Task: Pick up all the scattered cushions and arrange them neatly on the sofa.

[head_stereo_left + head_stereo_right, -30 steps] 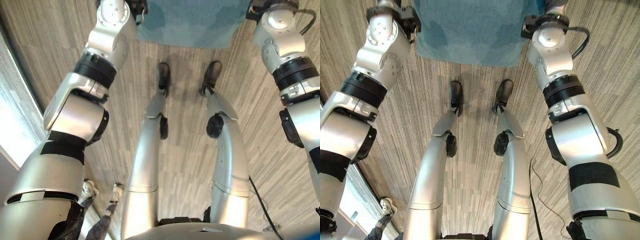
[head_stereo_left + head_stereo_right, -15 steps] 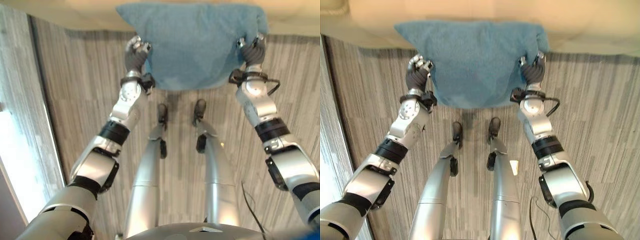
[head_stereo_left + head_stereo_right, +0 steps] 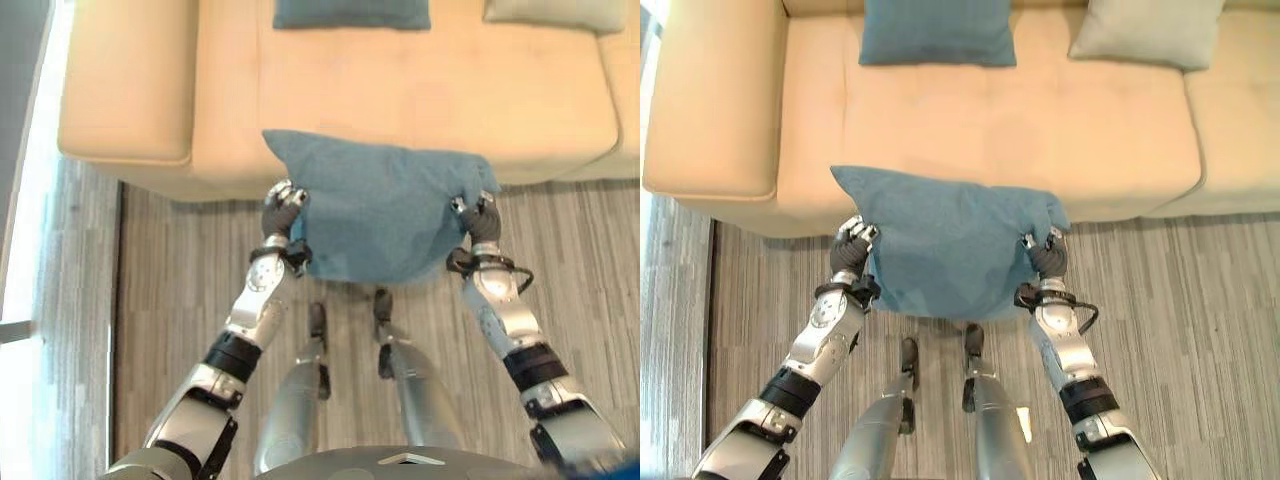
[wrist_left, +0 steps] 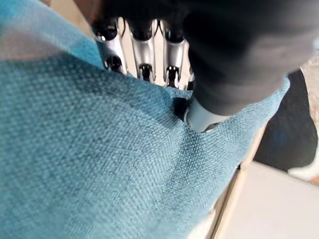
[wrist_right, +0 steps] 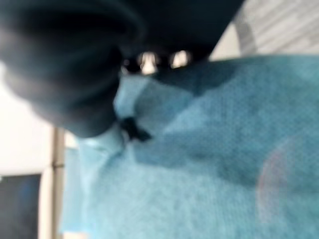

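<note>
The big tan sofa [image 3: 990,130] runs across the far side of the room, on a grey striped floor [image 3: 1200,330]. Its front edge is just past the robot's hands.

A blue cushion [image 3: 945,245] hangs in the air between the two hands. Its far edge lies over the front of the sofa seat, and its near edge hangs down over the floor.

Two more cushions lean on the back of the sofa. One is a dark blue cushion [image 3: 937,32], straight ahead. The other is a grey cushion [image 3: 1150,32], off to the right. They are well apart from the held one.

The left hand [image 3: 851,250] holds the left side of the blue cushion. In the left wrist view its fingers [image 4: 143,55] curl over the cloth and the thumb presses in from the other side.

The right hand [image 3: 1045,258] holds the right side. Its fingers are bent tight around the cloth there too.
</note>
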Robot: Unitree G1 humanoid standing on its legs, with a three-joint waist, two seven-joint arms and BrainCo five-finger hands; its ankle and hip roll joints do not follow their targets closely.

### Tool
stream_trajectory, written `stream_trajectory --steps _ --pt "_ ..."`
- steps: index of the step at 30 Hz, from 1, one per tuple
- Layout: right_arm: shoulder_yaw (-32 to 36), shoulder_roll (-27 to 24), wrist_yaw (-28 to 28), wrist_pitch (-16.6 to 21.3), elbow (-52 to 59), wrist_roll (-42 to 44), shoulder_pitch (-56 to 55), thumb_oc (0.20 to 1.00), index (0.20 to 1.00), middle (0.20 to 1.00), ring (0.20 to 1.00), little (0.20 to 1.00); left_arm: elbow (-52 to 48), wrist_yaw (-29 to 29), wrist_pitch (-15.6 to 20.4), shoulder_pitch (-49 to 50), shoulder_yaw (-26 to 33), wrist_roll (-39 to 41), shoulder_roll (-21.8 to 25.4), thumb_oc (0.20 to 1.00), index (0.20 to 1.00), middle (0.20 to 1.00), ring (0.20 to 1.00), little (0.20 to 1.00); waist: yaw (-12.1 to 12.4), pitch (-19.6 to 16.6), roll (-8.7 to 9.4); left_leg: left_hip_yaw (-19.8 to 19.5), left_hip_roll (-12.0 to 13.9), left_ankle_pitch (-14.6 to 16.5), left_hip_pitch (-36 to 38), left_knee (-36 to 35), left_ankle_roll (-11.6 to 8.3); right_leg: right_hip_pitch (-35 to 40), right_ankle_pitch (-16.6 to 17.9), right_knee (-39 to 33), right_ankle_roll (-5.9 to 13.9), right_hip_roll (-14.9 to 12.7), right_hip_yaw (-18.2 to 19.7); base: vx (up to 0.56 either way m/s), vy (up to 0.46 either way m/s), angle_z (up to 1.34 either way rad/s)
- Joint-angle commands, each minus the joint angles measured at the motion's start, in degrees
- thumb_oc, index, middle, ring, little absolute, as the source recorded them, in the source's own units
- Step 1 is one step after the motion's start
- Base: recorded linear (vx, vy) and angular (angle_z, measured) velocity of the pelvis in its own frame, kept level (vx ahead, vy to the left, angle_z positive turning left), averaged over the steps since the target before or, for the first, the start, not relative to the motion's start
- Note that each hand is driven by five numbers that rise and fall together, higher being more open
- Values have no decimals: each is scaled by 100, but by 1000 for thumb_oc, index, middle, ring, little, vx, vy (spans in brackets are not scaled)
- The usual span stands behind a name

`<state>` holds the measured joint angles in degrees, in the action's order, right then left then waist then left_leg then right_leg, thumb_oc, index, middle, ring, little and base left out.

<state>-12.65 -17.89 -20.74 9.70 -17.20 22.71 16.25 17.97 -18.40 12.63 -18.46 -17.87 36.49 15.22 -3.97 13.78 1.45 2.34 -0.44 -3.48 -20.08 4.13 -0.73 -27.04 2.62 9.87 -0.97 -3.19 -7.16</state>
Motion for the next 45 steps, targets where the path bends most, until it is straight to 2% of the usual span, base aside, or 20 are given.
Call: stream_trajectory --steps 1,5,8,10,11,12,15,17,18,24,25,26,27,28,29,32,34,36,40,45 --pt "38 172 345 505 536 -267 219 200 200 200 200 200 -594 388 326 -99 -19 -219 -135 200 200 200 200 200 9 -245 62 -988 -625 1069 7 821 155 863 -760 -325 149 378 172 -41 82 -62" --pt "322 84 471 412 466 -220 -87 200 200 200 200 200 -621 537 237 326 139 -337 -37 200 200 200 200 200 1 -407 -18 -928 -675 1163 493 669 253 1247 -593 -463 305 439 474 -22 156 -64" --pt "554 63 592 307 418 -340 -294 200 200 200 200 200 -671 717 158 850 344 -388 18 200 200 200 200 200 96 -560 -102 -437 -594 1186 1004 331 363 1541 -274 -698 583 439 780 -42 221 -103" --pt "606 73 614 294 433 -376 -364 200 200 200 200 200 -661 788 139 984 370 -367 8 200 200 200 200 200 149 -595 -127 -274 -563 1180 1142 204 390 1610 -200 -774 646 436 837 -46 140 -145" --pt "660 73 653 266 419 -453 -403 200 200 200 200 200 -682 867 74 1200 419 -383 40 200 200 200 200 200 230 -666 -164 -16 -511 1179 1348 11 454 1675 -170 -783 714 406 720 -50 76 -150" --pt "676 89 688 258 419 -457 -413 200 200 200 200 200 -697 918 23 1301 440 -392 64 200 200 200 200 200 315 -657 -170 118 -473 1175 1455 -78 469 1675 -205 -717 724 363 488 -56 75 -154" --pt "583 179 866 217 405 -372 -446 200 200 200 200 200 -734 1083 -92 1649 522 -326 121 200 200 200 200 200 558 -639 -221 555 -317 1190 1764 -299 424 1779 -655 -192 630 16 -1269 -17 -28 -95" --pt "544 188 959 186 408 -402 -508 200 200 200 200 200 -721 1182 -152 1788 575 -330 144 200 200 200 200 200 592 -716 -168 811 -284 1193 1906 -396 384 1919 -851 29 642 -110 -1886 59 -83 -105" --pt "562 212 985 170 427 -395 -524 200 200 200 200 200 -714 1226 -177 1836 555 -335 144 200 200 200 200 200 589 -717 -169 871 -249 1194 2013 -439 344 1938 -836 100 695 -128 -1956 64 -66 -109" --pt "665 68 988 146 543 -400 -744 200 200 200 200 200 -590 1349 -227 1813 431 -398 58 200 200 200 200 200 522 -883 -54 1045 -256 1281 2081 -341 267 2351 -791 -758 556 133 -1626 83 -148 -21" --pt "683 39 995 142 560 -372 -781 200 200 200 200 200 -577 1360 -237 1766 401 -391 44 200 200 200 200 200 473 -883 1 1084 -224 1376 2020 -61 210 2457 -797 -901 523 180 -1509 37 -253 -6" --pt "680 -28 972 154 595 -281 -820 200 200 200 200 200 -585 1371 -242 1674 326 -397 53 200 200 200 200 200 461 -770 127 1147 -18 1403 1564 1248 83 2666 -821 -1056 379 220 -1423 30 -259 -1" --pt "681 -27 972 154 594 -280 -816 200 200 200 200 200 -585 1371 -243 1671 327 -397 55 200 200 200 200 200 460 -767 113 1140 19 1456 1504 1369 71 2667 -816 -1069 365 247 -1428 -38 -283 3" --pt "601 -96 942 145 580 -259 -790 200 200 200 200 200 -621 1318 -218 1677 329 -365 0 200 200 200 200 200 540 -624 122 897 129 1310 1041 2331 -22 2791 -861 -1163 199 372 -1324 -60 -137 -8" --pt "584 -123 946 103 608 -287 -785 200 200 200 200 200 -643 1284 -234 1662 340 -329 -29 200 200 200 200 200 544 -603 147 685 56 1406 848 2356 33 2811 -844 -1244 186 386 -1282 -55 -143 -37" --pt "539 -134 976 65 635 -291 -797 200 200 200 200 200 -635 1260 -281 1697 319 -328 -72 200 200 200 200 200 539 -617 249 305 -146 1518 702 1787 151 2806 -784 -1303 202 333 -1183 2 -23 -52" --pt "478 -170 971 78 588 -276 -769 200 200 200 200 200 -689 1235 -298 1741 289 -351 -51 200 200 200 200 200 542 -618 305 -411 -335 943 627 625 74 2817 -767 -1293 153 351 -1044 58 14 -31" --pt "452 -170 924 86 547 -260 -720 200 200 200 200 200 -685 1189 -296 1696 283 -308 -41 200 200 200 200 200 516 -587 287 -736 -349 722 556 111 9 2843 -854 -1234 99 369 -962 93 77 -43" --pt "457 -141 982 45 615 -328 -812 200 200 200 200 200 -683 1227 -302 1772 324 -340 -10 200 200 200 200 200 511 -776 140 -737 -265 435 998 -406 -36 3056 -981 -1227 116 378 -844 315 201 -38" --pt "412 31 1063 -11 670 -450 -864 200 200 200 200 200 -806 1248 -320 1873 431 -405 177 200 200 200 200 200 634 -879 144 -443 -338 775 1347 -168 223 3169 -1120 -836 251 152 -643 334 247 -49"
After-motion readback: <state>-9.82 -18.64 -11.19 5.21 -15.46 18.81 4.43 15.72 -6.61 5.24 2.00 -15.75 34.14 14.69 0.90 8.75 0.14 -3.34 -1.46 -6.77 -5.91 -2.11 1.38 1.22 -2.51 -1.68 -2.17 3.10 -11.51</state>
